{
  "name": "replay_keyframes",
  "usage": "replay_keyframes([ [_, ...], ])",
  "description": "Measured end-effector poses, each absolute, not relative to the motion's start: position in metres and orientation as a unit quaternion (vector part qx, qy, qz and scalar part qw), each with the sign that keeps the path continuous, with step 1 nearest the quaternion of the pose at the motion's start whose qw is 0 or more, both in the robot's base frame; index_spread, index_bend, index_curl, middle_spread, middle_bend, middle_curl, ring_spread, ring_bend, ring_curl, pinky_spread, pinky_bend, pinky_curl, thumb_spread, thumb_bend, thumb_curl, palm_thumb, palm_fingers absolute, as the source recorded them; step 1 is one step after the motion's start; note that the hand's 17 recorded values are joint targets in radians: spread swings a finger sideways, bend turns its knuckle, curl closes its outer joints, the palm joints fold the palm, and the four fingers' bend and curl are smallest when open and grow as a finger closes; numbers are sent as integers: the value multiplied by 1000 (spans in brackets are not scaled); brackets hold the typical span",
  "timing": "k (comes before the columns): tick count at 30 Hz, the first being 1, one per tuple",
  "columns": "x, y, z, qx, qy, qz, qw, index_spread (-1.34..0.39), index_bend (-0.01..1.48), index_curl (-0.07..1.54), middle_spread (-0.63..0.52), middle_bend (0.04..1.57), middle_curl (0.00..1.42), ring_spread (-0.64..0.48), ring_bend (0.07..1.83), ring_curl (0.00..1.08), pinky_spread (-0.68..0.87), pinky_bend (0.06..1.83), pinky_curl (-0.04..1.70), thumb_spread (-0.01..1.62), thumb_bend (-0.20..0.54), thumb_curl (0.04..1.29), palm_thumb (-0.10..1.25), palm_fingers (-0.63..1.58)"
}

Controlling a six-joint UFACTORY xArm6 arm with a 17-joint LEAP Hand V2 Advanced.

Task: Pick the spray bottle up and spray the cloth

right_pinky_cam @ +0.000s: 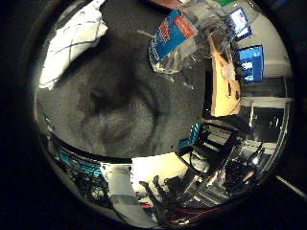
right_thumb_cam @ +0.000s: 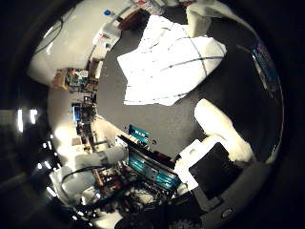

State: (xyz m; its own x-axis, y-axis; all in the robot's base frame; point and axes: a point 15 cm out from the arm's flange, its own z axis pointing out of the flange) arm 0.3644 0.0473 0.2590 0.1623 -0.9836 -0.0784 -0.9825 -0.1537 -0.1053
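Observation:
A clear spray bottle [right_pinky_cam: 169, 39] with a blue and red label is on the dark grey table [right_pinky_cam: 120, 110]; I cannot tell whether it stands or lies. A white cloth [right_thumb_cam: 167, 62] with thin dark lines lies loosely rumpled and folded on the same table, a short way from the bottle. My right hand [right_thumb_cam: 221, 129] hovers above the table between them and touches neither. Its white fingertips [right_thumb_cam: 205, 19] reach out relaxed over the cloth's edge and hold nothing. The hand's shadow [right_pinky_cam: 115, 105] falls on the bare table surface.
The table's edge [right_pinky_cam: 96, 154] runs close by, with teal and black equipment [right_thumb_cam: 147, 164] just beyond it. A wooden desk [right_pinky_cam: 223, 88] and lit monitors [right_pinky_cam: 250, 62] stand further off in the room. A white robot arm segment [right_thumb_cam: 100, 160] shows beyond the table.

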Motion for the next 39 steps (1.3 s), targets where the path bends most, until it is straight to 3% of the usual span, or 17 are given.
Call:
replay_keyframes([
  [25,349,48,290,-760,644,-15,83,-386,412,408,-26,238,358,137,168,123,342,185,270,1163,-14,453,918,202],
  [39,330,56,313,-756,641,22,128,-369,331,395,-26,235,359,126,173,134,345,190,277,1162,-15,448,897,209],
])
